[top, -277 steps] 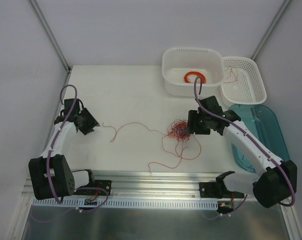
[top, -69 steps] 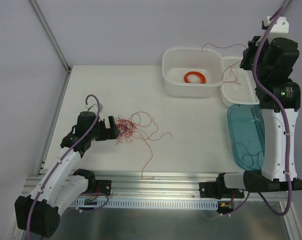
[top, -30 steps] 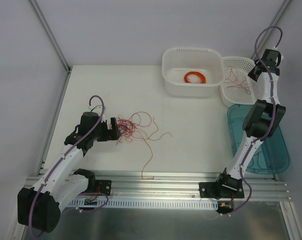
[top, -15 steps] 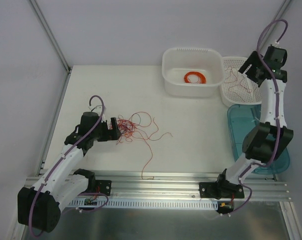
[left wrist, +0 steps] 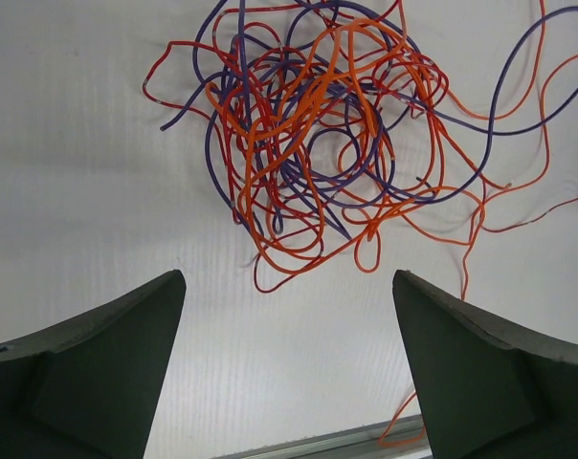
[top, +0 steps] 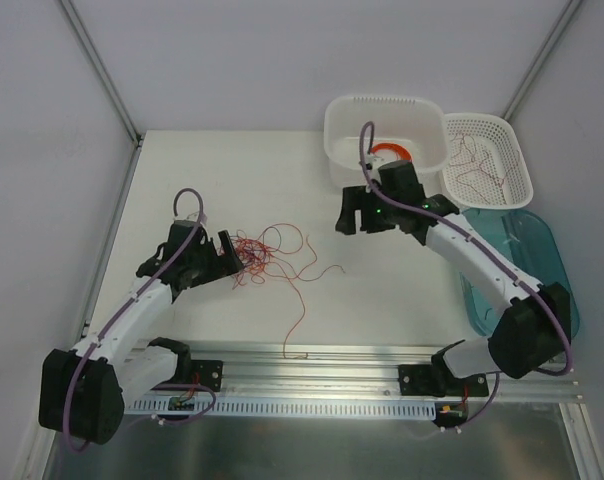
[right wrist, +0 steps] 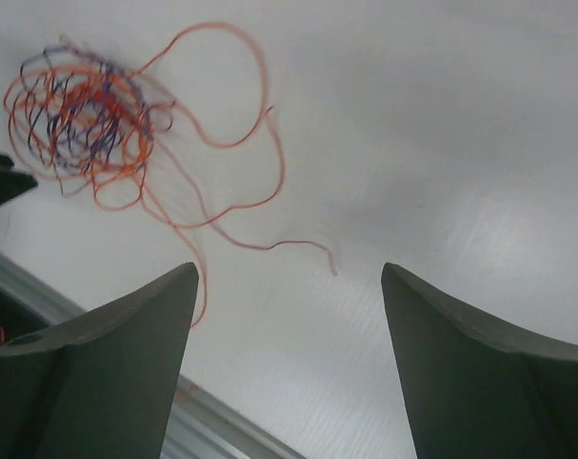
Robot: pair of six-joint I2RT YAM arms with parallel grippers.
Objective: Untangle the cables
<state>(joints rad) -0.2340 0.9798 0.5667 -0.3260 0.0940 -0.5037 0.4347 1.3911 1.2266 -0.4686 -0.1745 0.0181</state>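
Left pincer nearer; scribbly orange-purple cables (left wrist: 318, 143)

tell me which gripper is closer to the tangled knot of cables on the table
Left. The left gripper sits open just beside the knot, not touching it; the right gripper hovers open well off to the knot's right.

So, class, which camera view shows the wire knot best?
The left wrist view: the knot fills the frame, with separate strands sharp. The top view shows it tiny beside the left arm; the right wrist view shows it far off and blurred.
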